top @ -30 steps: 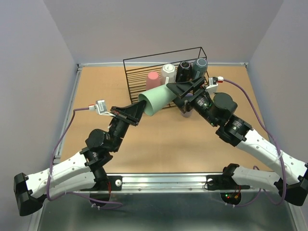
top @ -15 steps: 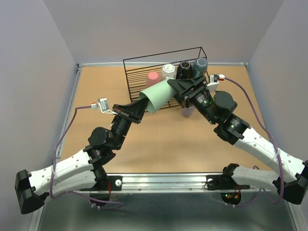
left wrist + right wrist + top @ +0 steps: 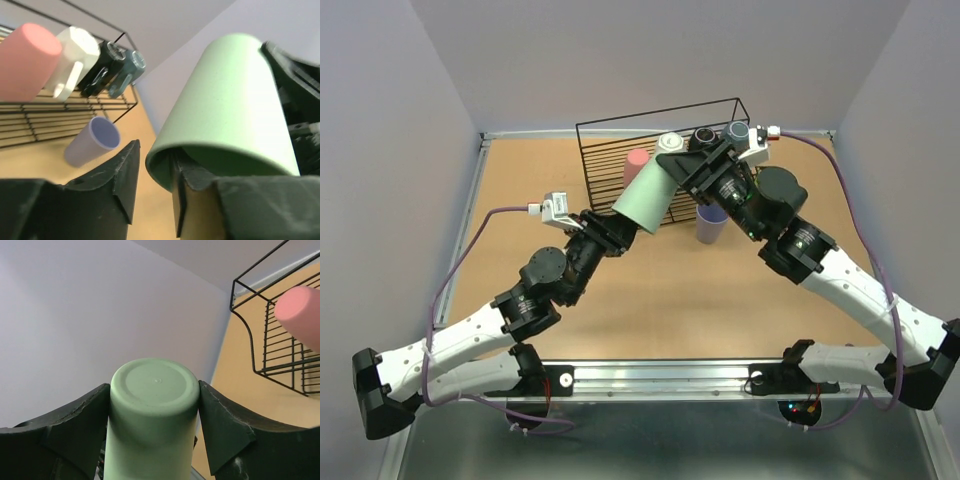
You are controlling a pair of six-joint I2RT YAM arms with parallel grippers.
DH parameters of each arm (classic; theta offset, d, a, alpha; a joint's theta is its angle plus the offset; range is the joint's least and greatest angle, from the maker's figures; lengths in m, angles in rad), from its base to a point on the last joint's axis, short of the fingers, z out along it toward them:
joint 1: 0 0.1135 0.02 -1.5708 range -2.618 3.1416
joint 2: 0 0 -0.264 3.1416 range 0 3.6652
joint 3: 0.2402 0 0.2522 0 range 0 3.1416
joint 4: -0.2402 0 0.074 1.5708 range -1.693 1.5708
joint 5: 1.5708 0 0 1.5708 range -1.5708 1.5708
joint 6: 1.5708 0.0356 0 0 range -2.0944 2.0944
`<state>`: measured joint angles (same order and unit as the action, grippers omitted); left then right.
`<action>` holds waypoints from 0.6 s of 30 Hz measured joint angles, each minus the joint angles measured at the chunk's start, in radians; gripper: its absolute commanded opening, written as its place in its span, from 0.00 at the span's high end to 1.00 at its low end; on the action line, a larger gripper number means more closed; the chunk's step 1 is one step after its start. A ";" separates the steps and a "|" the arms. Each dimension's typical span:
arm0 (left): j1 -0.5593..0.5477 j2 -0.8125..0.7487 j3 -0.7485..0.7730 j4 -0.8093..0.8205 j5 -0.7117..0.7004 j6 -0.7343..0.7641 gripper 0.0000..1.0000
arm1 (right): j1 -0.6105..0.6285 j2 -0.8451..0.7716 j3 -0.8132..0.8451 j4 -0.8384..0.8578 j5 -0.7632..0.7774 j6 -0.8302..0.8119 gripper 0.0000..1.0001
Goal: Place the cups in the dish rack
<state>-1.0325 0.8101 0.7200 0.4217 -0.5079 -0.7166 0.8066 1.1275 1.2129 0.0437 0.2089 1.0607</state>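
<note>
Top: smooth matte green cup (image 3: 648,195) aloft, tilted, at front of thin-wire dish rack (image 3: 605,150); bare desk (image 3: 520,200) leftward.
Left wrist: left jaws narrow, straddling its rim; pinch cannot be told.
Right wrist: right jaws clamp its flat base.

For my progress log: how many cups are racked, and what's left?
Done: the pink cup, white mug, black mug and grey-blue mug sit in the rack. In hand: the green cup, clamped at its base by the right gripper, with the left gripper straddling its rim. Left: that one and the lavender cup on the table.
</note>
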 measured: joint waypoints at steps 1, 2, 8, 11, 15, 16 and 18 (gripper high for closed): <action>-0.001 -0.005 0.000 -0.031 0.000 -0.003 0.49 | -0.001 0.018 0.026 -0.023 -0.001 -0.037 1.00; -0.001 -0.016 0.000 -0.074 -0.004 -0.011 0.48 | -0.002 0.036 0.048 -0.038 0.001 -0.061 1.00; -0.002 -0.144 -0.025 -0.258 -0.037 -0.056 0.48 | -0.071 0.198 0.277 -0.111 -0.011 -0.230 1.00; -0.002 -0.222 -0.050 -0.332 -0.054 -0.082 0.48 | -0.150 0.261 0.364 -0.131 -0.045 -0.280 1.00; -0.002 -0.319 -0.090 -0.412 -0.072 -0.111 0.48 | -0.242 0.396 0.531 -0.180 -0.072 -0.383 1.00; -0.002 -0.347 -0.099 -0.430 -0.077 -0.116 0.48 | -0.251 0.449 0.606 -0.196 -0.071 -0.439 1.00; -0.002 -0.381 -0.109 -0.453 -0.083 -0.123 0.48 | -0.252 0.521 0.689 -0.209 -0.075 -0.499 1.00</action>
<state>-1.0344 0.4290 0.6109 -0.0315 -0.5907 -0.8398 0.5545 1.6489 1.9022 -0.1650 0.1341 0.5613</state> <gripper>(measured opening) 0.520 0.710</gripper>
